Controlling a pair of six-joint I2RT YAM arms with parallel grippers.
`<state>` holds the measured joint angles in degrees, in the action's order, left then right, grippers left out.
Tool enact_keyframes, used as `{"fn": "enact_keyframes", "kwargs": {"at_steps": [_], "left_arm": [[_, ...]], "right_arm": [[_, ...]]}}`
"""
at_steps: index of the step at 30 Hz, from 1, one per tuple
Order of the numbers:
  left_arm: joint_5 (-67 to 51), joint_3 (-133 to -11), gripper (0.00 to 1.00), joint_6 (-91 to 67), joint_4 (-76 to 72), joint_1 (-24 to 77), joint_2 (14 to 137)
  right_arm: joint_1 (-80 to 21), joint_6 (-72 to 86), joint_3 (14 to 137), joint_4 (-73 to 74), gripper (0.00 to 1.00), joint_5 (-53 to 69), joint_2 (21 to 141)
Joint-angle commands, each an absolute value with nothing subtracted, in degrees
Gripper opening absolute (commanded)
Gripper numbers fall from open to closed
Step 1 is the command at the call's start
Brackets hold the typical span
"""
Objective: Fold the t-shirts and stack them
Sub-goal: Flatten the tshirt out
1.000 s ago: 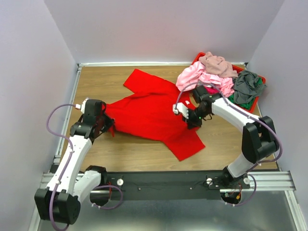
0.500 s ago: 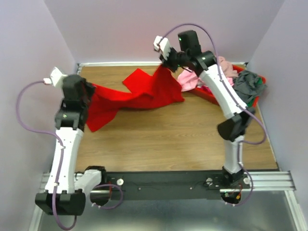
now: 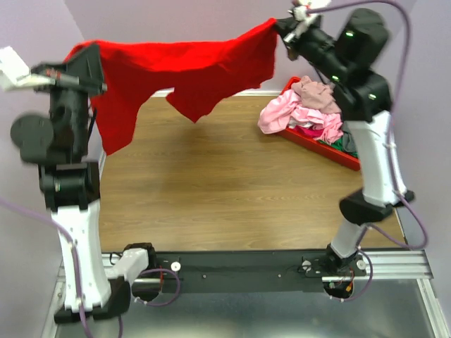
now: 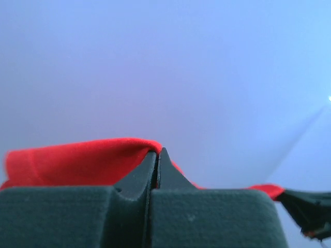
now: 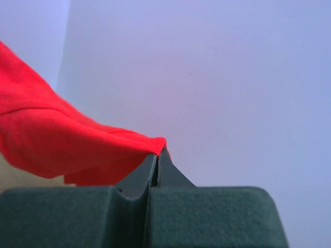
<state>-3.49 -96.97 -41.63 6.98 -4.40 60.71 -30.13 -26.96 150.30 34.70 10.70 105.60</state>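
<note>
A bright red t-shirt point(image 3: 183, 67) hangs stretched in the air between both raised arms, high above the wooden table point(image 3: 211, 183). My left gripper point(image 3: 95, 55) is shut on its left edge, and red cloth point(image 4: 77, 163) bulges over the closed tips point(image 4: 158, 152). My right gripper point(image 3: 278, 27) is shut on the shirt's right edge; the fabric point(image 5: 62, 142) runs off to the left from the tips point(image 5: 158, 151). One sleeve or corner droops at the middle and another down the left side. More t-shirts, pink point(image 3: 285, 113), mauve-beige point(image 3: 317, 95) and grey point(image 3: 349, 141), lie heaped at the back right.
The heap of shirts sits in a red plastic tray point(image 3: 320, 146) by the right wall. Lilac walls close in the table on three sides. A black rail point(image 3: 239, 271) with both arm bases runs along the near edge.
Both arms have lifted the red shirt off the table and pulled it taut in the air; a second ago it lay spread flat on the wood.
</note>
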Motion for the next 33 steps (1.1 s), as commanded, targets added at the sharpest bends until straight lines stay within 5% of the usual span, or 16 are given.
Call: {"fn": "enact_keyframes", "kwargs": {"at_steps": [1,6,15,26,33], "left_arm": [[-11.2,-85.1,0.0,-40.5,6.7,-4.5,51.0],[-13.3,-54.0,0.0,-43.9,19.5,-2.3,36.3],[-31.7,-30.0,0.0,-49.7,22.4,3.3,31.4],[-26.6,-29.4,0.0,-48.8,17.1,4.5,37.2],[-16.8,-40.0,0.0,-48.6,6.0,-3.3,48.0]], "right_arm": [[-29.5,-30.9,134.1,40.9,0.01,21.0,95.8],[-29.5,-47.8,102.5,56.9,0.0,34.0,82.6],[-29.4,-54.3,68.1,62.8,0.0,23.3,67.7],[-29.4,-48.5,67.0,55.4,0.0,25.5,73.7],[-29.4,-40.8,92.7,50.2,0.0,22.6,97.7]]}}
